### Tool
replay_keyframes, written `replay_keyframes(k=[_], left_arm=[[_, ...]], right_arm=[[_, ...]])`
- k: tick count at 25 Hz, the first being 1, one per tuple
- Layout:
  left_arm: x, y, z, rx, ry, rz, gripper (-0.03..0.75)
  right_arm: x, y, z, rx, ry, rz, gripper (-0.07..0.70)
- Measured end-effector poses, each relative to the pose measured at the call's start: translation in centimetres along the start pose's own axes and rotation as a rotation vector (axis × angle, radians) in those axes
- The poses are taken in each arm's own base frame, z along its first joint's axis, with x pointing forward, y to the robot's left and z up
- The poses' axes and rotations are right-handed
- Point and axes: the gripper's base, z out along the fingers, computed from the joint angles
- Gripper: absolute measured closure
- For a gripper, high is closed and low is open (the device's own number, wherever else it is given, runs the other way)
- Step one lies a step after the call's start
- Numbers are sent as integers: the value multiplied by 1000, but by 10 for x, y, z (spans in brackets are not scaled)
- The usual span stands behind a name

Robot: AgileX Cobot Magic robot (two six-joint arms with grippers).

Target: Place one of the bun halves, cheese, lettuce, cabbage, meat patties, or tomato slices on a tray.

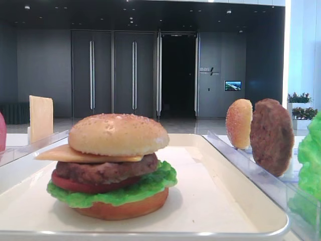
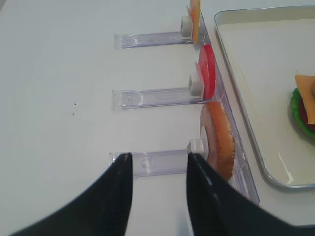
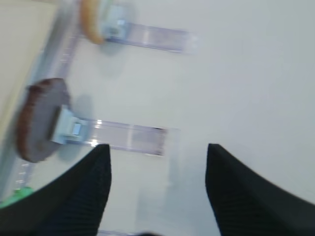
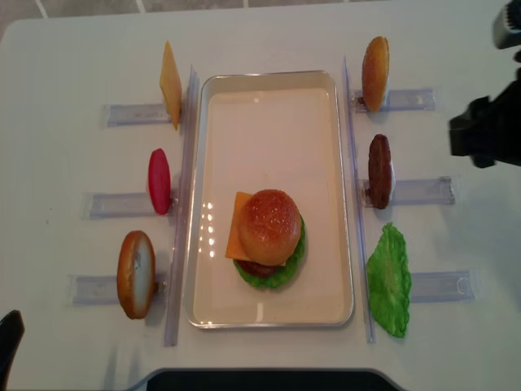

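A stacked burger point(image 4: 267, 236) with a sesame bun top point(image 1: 118, 133) stands on the white tray point(image 4: 269, 130), over cheese, a patty, tomato, lettuce and a bottom bun. My right gripper point(image 3: 157, 147) is open and empty above the table, right of the racked meat patty point(image 3: 39, 120) and the bun half point(image 3: 91, 24). My left gripper point(image 2: 159, 157) is open and empty over a clear rack arm, beside the flat orange-brown bun point(image 2: 219, 140). Further along that rack stand a tomato slice point(image 2: 206, 76) and a cheese slice point(image 2: 195, 17).
Clear plastic racks flank the tray on both sides. A lettuce leaf point(image 4: 389, 281) stands on the right rack, nearest the front edge. The dark right arm point(image 4: 488, 130) hangs at the right border of the overhead view.
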Motion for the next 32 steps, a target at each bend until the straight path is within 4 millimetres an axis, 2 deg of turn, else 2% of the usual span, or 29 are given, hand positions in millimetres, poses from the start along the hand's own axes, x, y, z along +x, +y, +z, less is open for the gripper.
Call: replay_keyframes(k=[3, 5, 9, 16, 19, 25, 28, 32], left_arm=[[0, 0, 0, 0, 0, 0, 433], [0, 0, 0, 0, 0, 0, 433], [0, 0, 0, 0, 0, 0, 433], [0, 0, 0, 0, 0, 0, 433], [0, 0, 0, 0, 0, 0, 433], [0, 0, 0, 0, 0, 0, 433], [0, 0, 0, 0, 0, 0, 433], [0, 0, 0, 0, 0, 0, 433]], right_arm=[[11, -20, -27, 153, -6, 21, 215], [19, -23, -46, 195, -35, 36, 220], [41, -21, -89, 222, -141, 68, 221], [92, -15, -140, 242, -213, 124, 221], [117, -13, -148, 245, -240, 137, 223], [158, -10, -140, 245, -300, 146, 234], [170, -8, -131, 229, -302, 150, 234], [175, -6, -119, 195, -274, 156, 234]])
